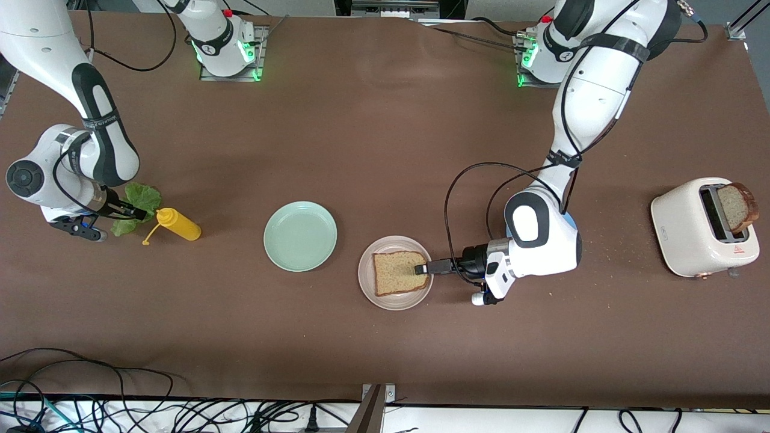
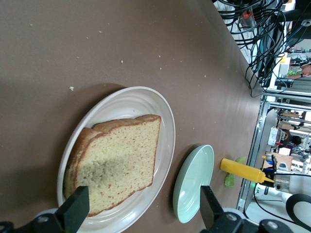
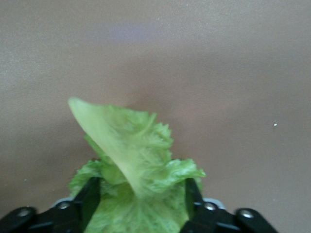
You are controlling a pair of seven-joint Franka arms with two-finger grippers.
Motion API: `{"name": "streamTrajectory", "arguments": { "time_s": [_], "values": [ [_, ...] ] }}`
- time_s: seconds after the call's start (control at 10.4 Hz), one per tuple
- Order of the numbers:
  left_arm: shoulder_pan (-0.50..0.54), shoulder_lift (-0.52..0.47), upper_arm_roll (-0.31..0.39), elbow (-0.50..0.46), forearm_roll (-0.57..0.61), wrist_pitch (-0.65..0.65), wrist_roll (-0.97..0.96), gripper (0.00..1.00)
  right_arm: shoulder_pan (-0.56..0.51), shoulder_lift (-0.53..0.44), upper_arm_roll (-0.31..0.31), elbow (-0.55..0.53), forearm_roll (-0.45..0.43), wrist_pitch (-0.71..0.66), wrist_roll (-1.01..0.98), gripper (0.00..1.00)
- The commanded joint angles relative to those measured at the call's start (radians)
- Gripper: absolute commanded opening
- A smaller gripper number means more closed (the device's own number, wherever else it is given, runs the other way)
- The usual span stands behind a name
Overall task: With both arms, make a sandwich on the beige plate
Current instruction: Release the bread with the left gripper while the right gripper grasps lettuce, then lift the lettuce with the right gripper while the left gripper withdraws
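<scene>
Nearest the camera sat the plate (image 1: 368, 288), low on the bench (image 1: 385, 120), bearing one bread slice (image 1: 398, 273) laid flat. Hovered at that slice's edge toward the left arm's end: left hand (image 1: 423, 268), fingers spread wide and pinching nothing, slice free on the plate. Judged the base layer done and the leaf due next. Lay well apart from the plate, toward the right arm's end of the bench: lettuce (image 1: 141, 198), just beside a yellow bottle (image 1: 178, 224), with a mint plate (image 1: 300, 236) between leaf and target. Sat right at the leaf: right hand (image 1: 135, 211), far nearer to it than the left, leaf's length running out from the hand. Leaf merely straddled, not yet pinched. Would call for a carry toward the left arm's end, past bottle and mint plate, and for the left hand to clear the slice. Stood at the left arm's end: toaster (image 1: 692, 231), second slice (image 1: 737, 207) poking from its slot, likely the lid. Gave the whole gap between leaf and plate in the front and left wrist views; showed the spread left fingers plainly only in the left wrist view, and the leaf's curled, raised tip only in the right wrist view.
</scene>
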Motion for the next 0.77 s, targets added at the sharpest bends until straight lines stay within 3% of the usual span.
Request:
{"name": "streamTrajectory", "arguments": {
  "time_s": [0.0, 0.19, 0.39, 0.68],
  "values": [
    [0.025, -0.029, 0.016, 0.008, 0.122, -0.049, -0.071, 1.0, -0.007, -0.01, -0.001, 0.014, -0.013, 0.003, -0.005, 0.14],
    [0.071, -0.062, 0.015, 0.015, 0.283, -0.138, -0.168, 1.0, -0.007, -0.036, -0.001, 0.023, -0.015, -0.038, -0.021, 0.02],
    [0.124, -0.104, 0.016, 0.015, 0.426, -0.216, -0.208, 1.0, -0.002, -0.065, 0.0, 0.057, -0.013, -0.113, -0.059, 0.0],
    [0.196, -0.159, 0.016, 0.018, 0.633, -0.34, -0.259, 1.0, 0.004, -0.124, 0.026, 0.217, -0.013, -0.413, -0.062, 0.0]
  ]
}}
